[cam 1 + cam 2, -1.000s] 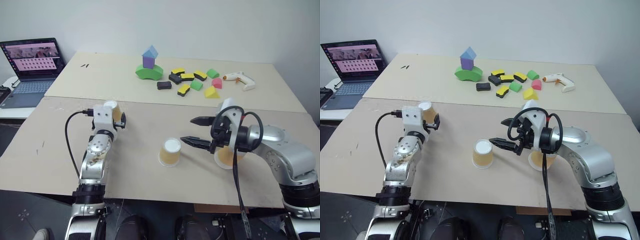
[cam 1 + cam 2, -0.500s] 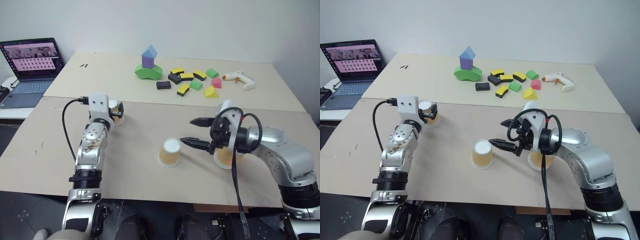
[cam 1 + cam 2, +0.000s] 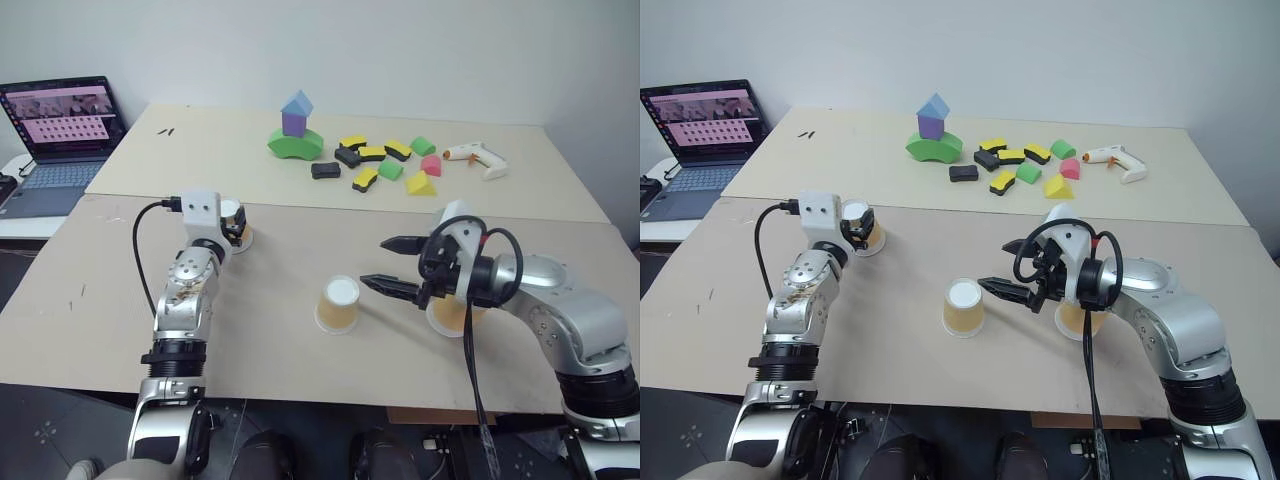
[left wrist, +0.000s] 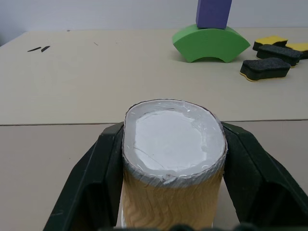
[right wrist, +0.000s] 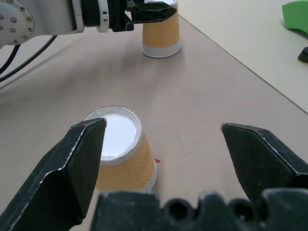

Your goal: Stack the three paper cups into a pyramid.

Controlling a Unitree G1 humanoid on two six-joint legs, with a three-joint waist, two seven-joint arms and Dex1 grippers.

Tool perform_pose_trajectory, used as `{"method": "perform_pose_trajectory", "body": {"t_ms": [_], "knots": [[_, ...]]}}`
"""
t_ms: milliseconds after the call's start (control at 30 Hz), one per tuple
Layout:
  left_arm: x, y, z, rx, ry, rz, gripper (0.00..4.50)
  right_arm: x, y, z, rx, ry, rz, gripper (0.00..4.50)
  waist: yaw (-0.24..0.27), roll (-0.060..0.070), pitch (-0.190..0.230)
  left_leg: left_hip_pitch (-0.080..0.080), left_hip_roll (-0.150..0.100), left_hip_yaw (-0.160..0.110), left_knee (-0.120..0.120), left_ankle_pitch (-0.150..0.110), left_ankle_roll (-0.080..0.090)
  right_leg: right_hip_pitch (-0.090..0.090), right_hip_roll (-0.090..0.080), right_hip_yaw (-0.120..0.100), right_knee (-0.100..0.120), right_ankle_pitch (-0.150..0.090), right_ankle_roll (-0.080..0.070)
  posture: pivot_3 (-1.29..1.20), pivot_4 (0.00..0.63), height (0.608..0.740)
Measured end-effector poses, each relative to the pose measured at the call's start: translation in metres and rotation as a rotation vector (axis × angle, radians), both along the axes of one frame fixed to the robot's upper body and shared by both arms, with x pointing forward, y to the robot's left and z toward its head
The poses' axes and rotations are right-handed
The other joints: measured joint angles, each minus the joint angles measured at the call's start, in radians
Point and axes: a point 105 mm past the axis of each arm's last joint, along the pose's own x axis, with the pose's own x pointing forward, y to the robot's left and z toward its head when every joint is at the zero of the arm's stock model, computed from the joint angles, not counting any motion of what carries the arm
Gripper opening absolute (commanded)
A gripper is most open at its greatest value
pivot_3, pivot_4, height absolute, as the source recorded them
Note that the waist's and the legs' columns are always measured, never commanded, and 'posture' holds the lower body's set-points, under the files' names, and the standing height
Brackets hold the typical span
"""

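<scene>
The left gripper (image 4: 168, 192) is clamped on an upside-down cup (image 4: 172, 168) standing on the table (image 3: 280, 330) at about ten o'clock; both fingers (image 4: 96, 183) press its sides and dent its base rim (it looks slightly oval). A second cup (image 3: 339, 305) stands inverted near the middle, just at nine o'clock of the right gripper (image 3: 395, 264), whose jaws gape wide and empty. The third cup (image 3: 455, 318) sits under the right wrist, partly hidden.
</scene>
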Motion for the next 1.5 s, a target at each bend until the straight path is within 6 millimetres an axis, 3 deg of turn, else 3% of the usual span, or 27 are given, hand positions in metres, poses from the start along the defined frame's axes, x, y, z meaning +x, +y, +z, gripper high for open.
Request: {"method": "perform_pose_trajectory", "body": {"t_ms": [133,267,367,500,567,733,933,1267,1333,1433,1500], "knots": [[-0.007,-0.013,0.018,0.008,-0.058,-0.199,2.41,0.000,0.000,-0.001,0.001,0.001,-0.004,4.50,-0.001,0.000,0.000,-0.001,0.000,0.000,0.000,0.000,0.000,-0.001,0.000,0.000,0.000,0.000,0.000,0.00,0.150,0.703],[-0.037,-0.037,0.048,0.088,-0.129,-0.550,2.41,0.001,0.001,-0.002,-0.003,0.003,-0.009,4.50,-0.011,0.000,0.000,-0.001,0.000,0.000,0.000,0.000,0.000,-0.001,0.000,0.000,0.000,0.000,0.000,0.00,0.150,0.703],[-0.058,-0.042,0.036,0.130,-0.037,-0.730,2.41,0.001,0.000,-0.004,-0.008,0.006,-0.016,4.50,-0.016,0.001,0.000,0.000,0.000,0.001,0.000,0.000,0.000,-0.001,0.000,0.001,0.001,0.000,0.000,0.00,0.150,0.703],[-0.092,-0.039,-0.008,0.232,0.219,-0.970,2.41,0.002,-0.002,-0.006,-0.013,0.006,-0.028,4.50,-0.021,0.002,0.001,0.001,0.001,0.002,-0.001,0.000,-0.001,-0.002,0.001,0.002,0.002,-0.001,0.000,0.00,0.150,0.703],[-0.101,-0.039,-0.009,0.267,0.247,-1.048,2.41,0.002,-0.003,-0.009,-0.019,0.012,-0.037,4.50,-0.014,0.002,0.001,0.001,0.001,0.001,0.000,0.000,-0.001,-0.002,0.001,0.002,0.001,-0.001,0.000,0.00,0.150,0.703],[-0.103,-0.048,-0.010,0.311,0.255,-1.146,2.41,0.003,-0.004,-0.010,-0.023,0.011,-0.047,4.50,-0.005,0.003,0.001,0.001,0.000,0.001,0.000,0.000,0.000,-0.001,0.000,0.002,0.001,-0.001,0.000,0.00,0.150,0.703],[-0.106,-0.077,-0.017,0.300,0.229,-1.251,2.41,0.004,-0.008,-0.010,-0.024,0.009,-0.068,4.50,0.001,0.003,0.001,0.001,0.000,0.001,0.001,0.000,0.000,0.000,0.000,0.002,0.001,-0.001,0.000,0.00,0.150,0.703],[-0.106,-0.093,-0.018,0.301,0.217,-1.312,2.41,0.003,-0.017,-0.004,-0.030,-0.018,-0.108,4.50,0.007,0.004,0.001,0.001,0.000,0.001,0.001,0.000,0.000,0.000,0.000,0.002,0.001,-0.001,0.000,0.00,0.150,0.703],[-0.106,-0.093,-0.019,0.299,0.218,-1.313,3.38,0.002,-0.019,-0.007,-0.031,-0.006,-0.114,4.50,0.008,0.004,0.001,0.001,0.000,0.001,0.001,0.000,0.000,0.000,0.000,0.002,0.001,-0.001,0.000,0.00,0.150,0.703],[-0.107,-0.095,-0.029,0.298,0.262,-1.319,4.47,0.002,-0.019,-0.007,-0.030,-0.009,-0.119,4.50,0.006,0.004,0.001,0.001,0.000,0.001,0.001,0.000,0.000,0.000,0.000,0.002,0.001,-0.001,0.000,0.00,0.150,0.703],[-0.108,-0.096,-0.035,0.294,0.284,-1.323,4.49,0.002,-0.020,-0.005,-0.028,-0.016,-0.124,4.50,0.004,0.004,0.001,0.000,0.000,0.001,0.001,0.000,0.000,-0.001,0.000,0.002,0.001,-0.001,0.000,0.00,0.150,0.703]]}}
